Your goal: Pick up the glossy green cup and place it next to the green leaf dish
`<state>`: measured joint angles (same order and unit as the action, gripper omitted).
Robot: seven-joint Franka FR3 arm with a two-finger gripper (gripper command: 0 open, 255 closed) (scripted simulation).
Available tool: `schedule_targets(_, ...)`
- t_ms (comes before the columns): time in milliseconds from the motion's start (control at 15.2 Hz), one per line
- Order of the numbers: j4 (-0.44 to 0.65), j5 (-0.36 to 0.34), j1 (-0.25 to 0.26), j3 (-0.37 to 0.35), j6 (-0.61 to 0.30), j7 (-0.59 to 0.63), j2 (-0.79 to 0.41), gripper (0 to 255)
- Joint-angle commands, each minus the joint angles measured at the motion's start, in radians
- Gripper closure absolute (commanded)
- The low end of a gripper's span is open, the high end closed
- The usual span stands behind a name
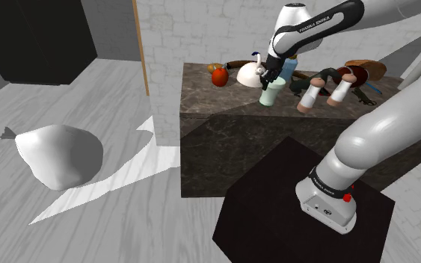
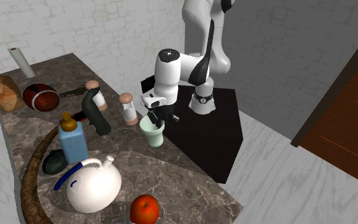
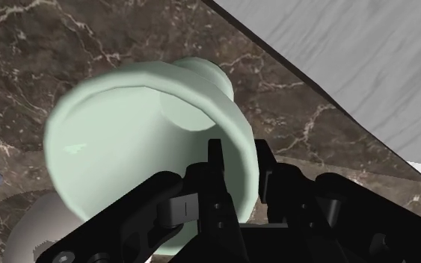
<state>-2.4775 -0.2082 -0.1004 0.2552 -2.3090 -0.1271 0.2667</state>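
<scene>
Dark veined marble counter (image 2: 190, 184), crowded. Just beside the cup: white shaker with tan ends (image 2: 130, 109). Behind that, a dark green curved upright piece (image 2: 98, 114) and a blue bottle with a tan cap (image 2: 74, 141). Further along: white round teapot with blue handle (image 2: 93, 184), red round fruit (image 2: 144, 209). Dark green low dish (image 2: 55, 162) sits between bottle and teapot, partly hidden.

White arm bends over from the stand, hand pointing down. Black gripper (image 2: 153, 121) is at the cup's mouth, fingers (image 3: 216, 175) pinched on the rim wall, one inside and one outside.

Pale green glossy cup (image 2: 152, 133) is near the counter edge facing the stand: upright, mouth up, long axis vertical, tapering to its base. It is not lifted off the counter.
</scene>
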Motion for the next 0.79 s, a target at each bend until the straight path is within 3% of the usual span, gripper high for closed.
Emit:
schedule_targets(0, 0.015, 0.001, 0.001, -0.004, 0.033, 0.001, 0.018, 255)
schedule_targets(726, 0.112, 0.009, 0.005, -0.018, 0.192, -0.01, 0.081, 255)
